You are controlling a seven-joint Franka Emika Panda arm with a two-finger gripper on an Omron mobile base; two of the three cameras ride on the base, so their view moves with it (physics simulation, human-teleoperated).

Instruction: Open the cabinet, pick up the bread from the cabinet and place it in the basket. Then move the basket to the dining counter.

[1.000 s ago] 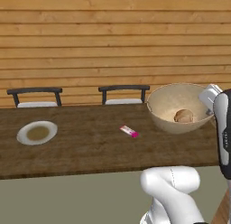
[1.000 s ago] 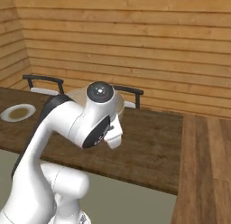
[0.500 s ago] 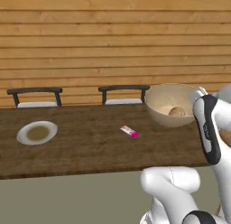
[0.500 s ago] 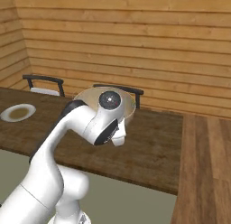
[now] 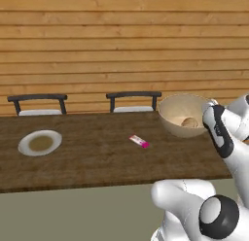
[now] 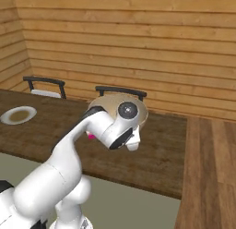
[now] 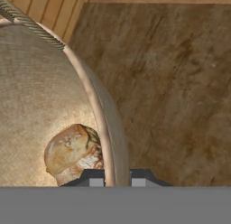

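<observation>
The beige basket [image 5: 181,117] is low over the right part of the dark-brown dining counter [image 5: 97,157]; whether it rests on the top I cannot tell. The tan-brown bread [image 7: 72,154] lies inside the basket [image 7: 40,105], against its wall, also seen as the bread [image 5: 188,122]. My gripper [image 7: 118,179] is shut on the basket's right rim, one fingertip inside and one outside. From the right base, the arm covers most of the basket [image 6: 140,113]. The cabinet is out of view.
A white plate [image 5: 40,143] with a brown centre and a small pink item [image 5: 139,141] lie on the counter to the left. Two dark chairs [image 5: 133,99] stand behind it against a wood-plank wall. The counter's right end [image 6: 182,168] borders wooden floor.
The basket, held by the gripper, has shifted a little left and away from the base over the counter. The arm has swung and stretched forward with it.
</observation>
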